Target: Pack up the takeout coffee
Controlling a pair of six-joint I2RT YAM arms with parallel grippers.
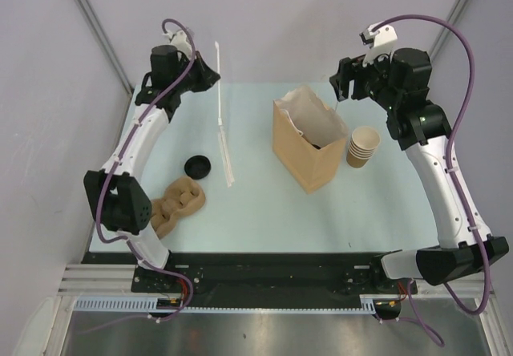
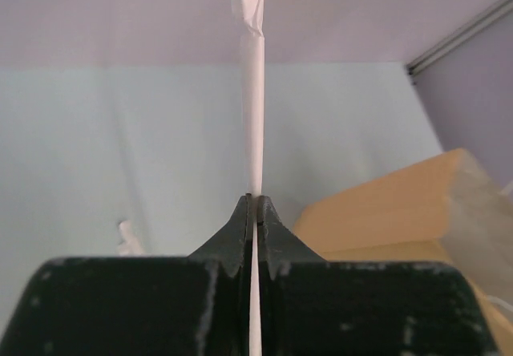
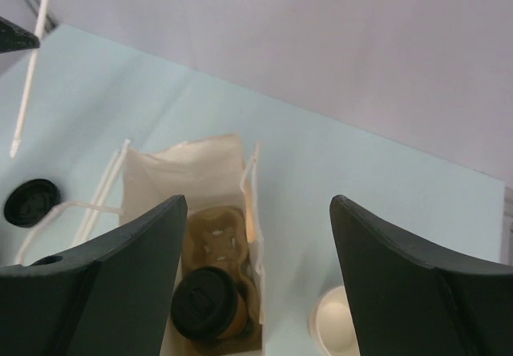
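The takeout coffee (image 3: 207,304) stands inside the brown paper bag (image 1: 309,151), its black lid up, seated in one pocket of a pulp carrier (image 3: 216,236) that lies at the bottom of the bag; the bag stands upright and open on the pale bench (image 1: 264,212), right of centre, with its white handles folded outward.

The right end effector (image 1: 346,87) hangs above and behind the bag's open mouth; its jaws are spread wide and nothing is between them, so it is released; the right wrist view looks down at a slant between the two dark fingers (image 3: 120,248) into the bag.

The left end effector (image 2: 254,200) is over the bench left of centre, a short way from the bag; it is clenched on a paper-wrapped straw (image 2: 254,107), the white wrapper pinched between the fingertips and running on past them both ways; from above the straw shows as a thin white line beside that arm's wrist.

A stack of lidless paper cups (image 1: 362,146) stands just beside the bag on its right; a loose black lid (image 1: 196,165) lies flat on the bench left of the bag; a second pulp carrier (image 1: 178,202) lies near that lid, toward the near edge, close to the left arm's elbow.
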